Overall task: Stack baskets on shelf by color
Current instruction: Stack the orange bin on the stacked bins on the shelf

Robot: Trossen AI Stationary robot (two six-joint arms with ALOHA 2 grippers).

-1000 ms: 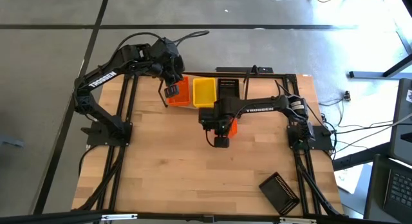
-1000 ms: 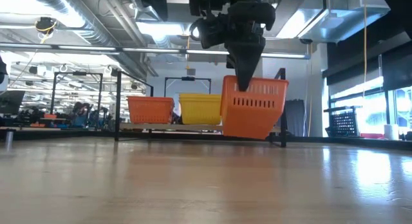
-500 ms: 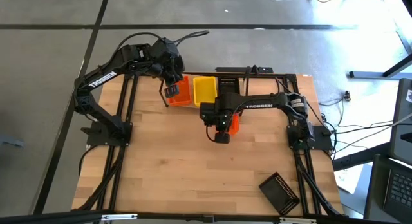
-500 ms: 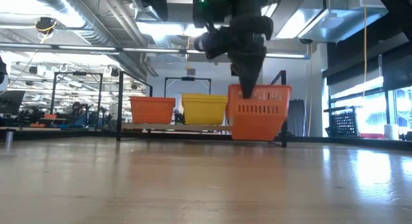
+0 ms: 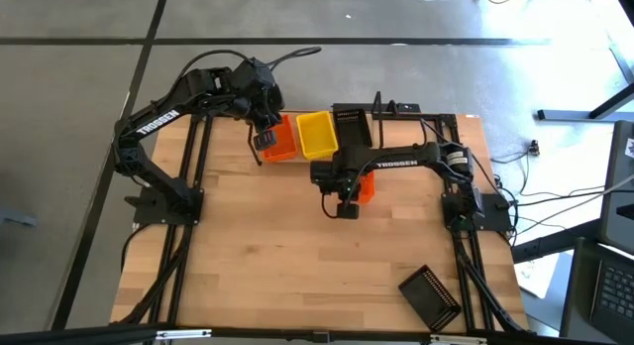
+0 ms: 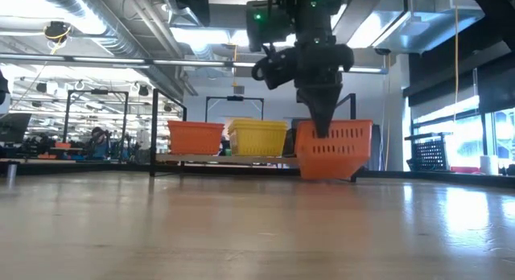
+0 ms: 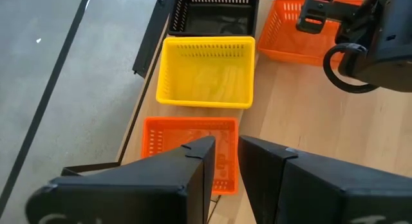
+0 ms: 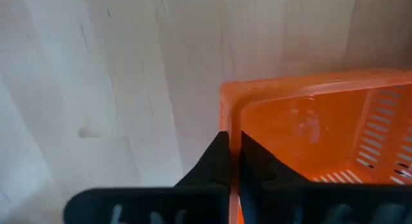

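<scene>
Grey floor (image 5: 79, 107) around wooden tabletop (image 5: 267, 256)

On the shelf (image 6: 241, 158) at the far edge of the surface sit three stacks side by side: an orange basket (image 5: 278, 139) at the left end, a yellow basket (image 5: 317, 134) in the middle and a black basket (image 5: 352, 127) at the right end. Another orange basket (image 6: 333, 149) hangs tilted just in front of the shelf's right part, pinched by its rim between the right gripper's (image 8: 234, 161) fingers; its mesh walls and open top are plain to see. One more black basket (image 5: 430, 296) lies alone near the surface's front right corner, turned at an angle.
</scene>
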